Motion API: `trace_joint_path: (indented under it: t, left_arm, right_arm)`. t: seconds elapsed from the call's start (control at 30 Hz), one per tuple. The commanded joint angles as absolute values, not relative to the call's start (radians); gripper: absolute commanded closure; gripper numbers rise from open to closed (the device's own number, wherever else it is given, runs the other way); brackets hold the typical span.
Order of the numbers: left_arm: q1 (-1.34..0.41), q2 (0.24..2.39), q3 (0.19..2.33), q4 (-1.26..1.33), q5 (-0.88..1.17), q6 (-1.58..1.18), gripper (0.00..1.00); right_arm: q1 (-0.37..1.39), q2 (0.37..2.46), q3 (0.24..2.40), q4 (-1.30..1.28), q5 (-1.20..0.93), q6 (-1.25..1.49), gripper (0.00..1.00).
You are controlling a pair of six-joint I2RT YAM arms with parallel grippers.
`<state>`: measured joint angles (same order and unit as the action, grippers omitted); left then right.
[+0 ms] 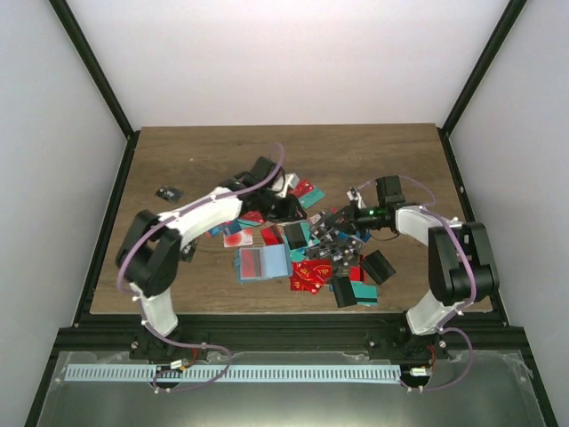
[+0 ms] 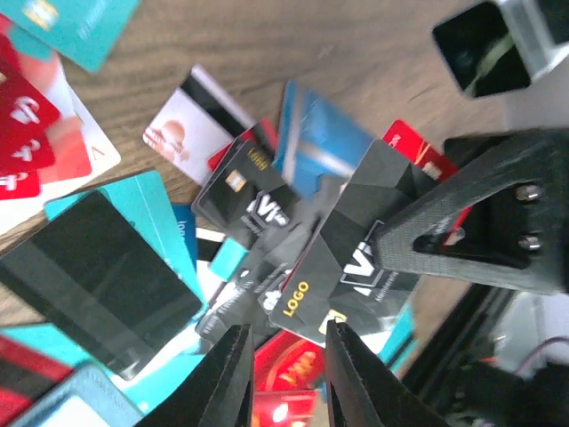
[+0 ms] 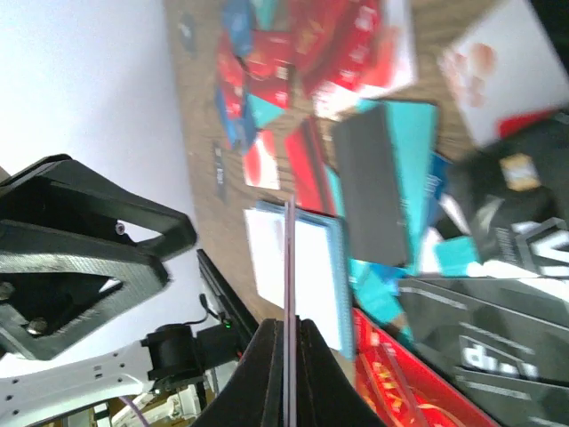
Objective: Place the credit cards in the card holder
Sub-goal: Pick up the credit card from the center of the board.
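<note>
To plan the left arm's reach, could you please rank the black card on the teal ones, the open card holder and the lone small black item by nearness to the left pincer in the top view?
1. Black card: just below the left pincer, toward the bases.
2. Card holder: open, farther toward the bases, slightly left.
3. Small black item: alone, far left.

The left arm (image 1: 200, 216) and right arm (image 1: 416, 222) are white links with black joints, lilac cables (image 1: 122, 264) looping beside them. A green light (image 1: 363, 213) glows on the right wrist. The right hand (image 3: 288, 338) has a black triangular bracket (image 2: 480, 222) with silver screws (image 2: 530, 191).
</note>
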<state>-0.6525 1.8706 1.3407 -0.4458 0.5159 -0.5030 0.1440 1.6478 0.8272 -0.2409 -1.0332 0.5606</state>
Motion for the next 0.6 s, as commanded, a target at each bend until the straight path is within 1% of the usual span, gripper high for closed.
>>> trace_joint_path:
  t: [0.0, 0.13, 0.23, 0.33, 0.43, 0.57]
  left_arm:
    - [-0.606, 1.711, 1.275, -0.495, 0.517, -0.614, 0.71]
    - [-0.573, 1.557, 1.135, -0.377, 0.591, -0.777, 0.61]
    - [-0.561, 1.465, 1.037, -0.21, 0.636, -0.891, 0.56]
    - [-0.557, 1.421, 0.997, -0.141, 0.646, -0.925, 0.52]
    - [-0.557, 1.391, 0.966, -0.065, 0.684, -0.96, 0.51]
    - [-0.557, 1.347, 0.93, 0.016, 0.694, -1.005, 0.52]
  right_arm:
    - [0.159, 1.524, 0.882, -0.247, -1.081, 0.631, 0.99]
    - [0.193, 1.393, 0.854, -0.117, -1.095, 0.749, 0.99]
    - [0.223, 1.336, 0.808, 0.019, -1.11, 0.856, 0.99]
    - [0.26, 1.302, 0.8, 0.114, -1.1, 0.925, 0.99]
    - [0.314, 1.294, 0.821, 0.14, -1.083, 0.951, 0.99]
    - [0.367, 1.3, 0.845, 0.145, -1.05, 0.962, 0.99]
